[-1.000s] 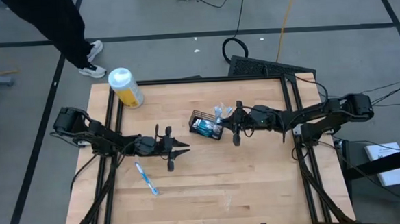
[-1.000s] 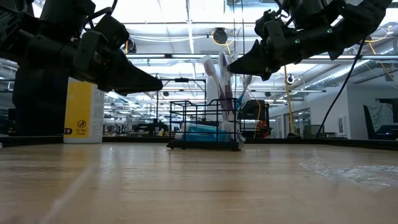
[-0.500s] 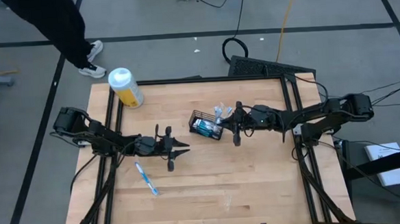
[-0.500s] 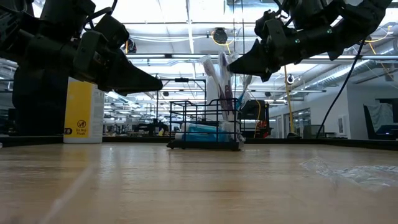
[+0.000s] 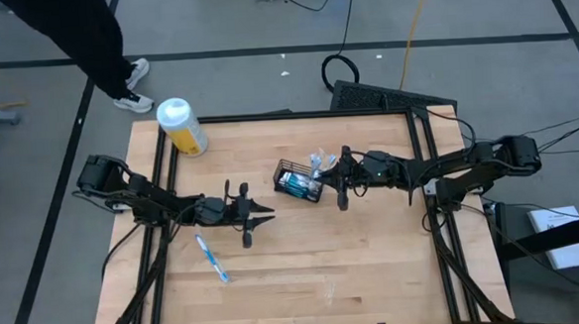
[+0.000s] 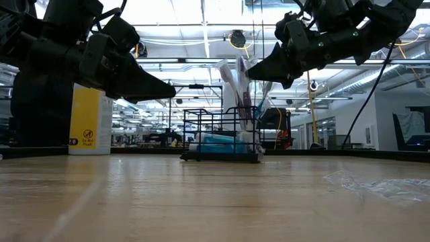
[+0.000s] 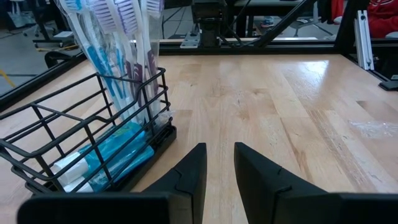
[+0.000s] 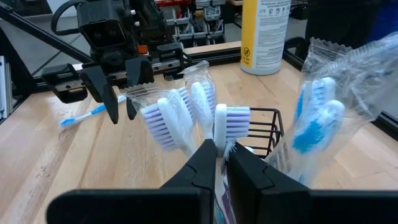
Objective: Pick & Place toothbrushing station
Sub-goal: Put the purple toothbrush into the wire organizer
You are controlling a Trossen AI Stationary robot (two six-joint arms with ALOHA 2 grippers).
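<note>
The black wire basket (image 5: 293,182) stands on the table's middle, with teal tubes (image 7: 115,155) lying in it and wrapped toothbrushes (image 8: 186,115) standing upright at its right end. My right gripper (image 8: 219,155) reaches in from the table's right and is shut on one of these toothbrushes. My left gripper (image 7: 219,152) hovers left of and nearer than the basket. It points toward the table's right, its fingers a narrow gap apart with nothing between them. In the low view both grippers (image 6: 168,91) (image 6: 252,70) hang above the tabletop. My right gripper pinches the white neck (image 8: 219,138) of a purple-bristled toothbrush, just under its head, between its two fingers. The fingers come nearly level from the table's right and lie across the brush. The brush stands upright in the basket among the others.
A yellow bottle with a white cap (image 5: 181,126) stands at the far left corner. A loose blue-and-white toothbrush (image 5: 211,258) lies on the wood near the left arm. A scrap of clear plastic (image 6: 376,185) lies near the front right. A person's legs (image 5: 85,44) show beyond the far left corner.
</note>
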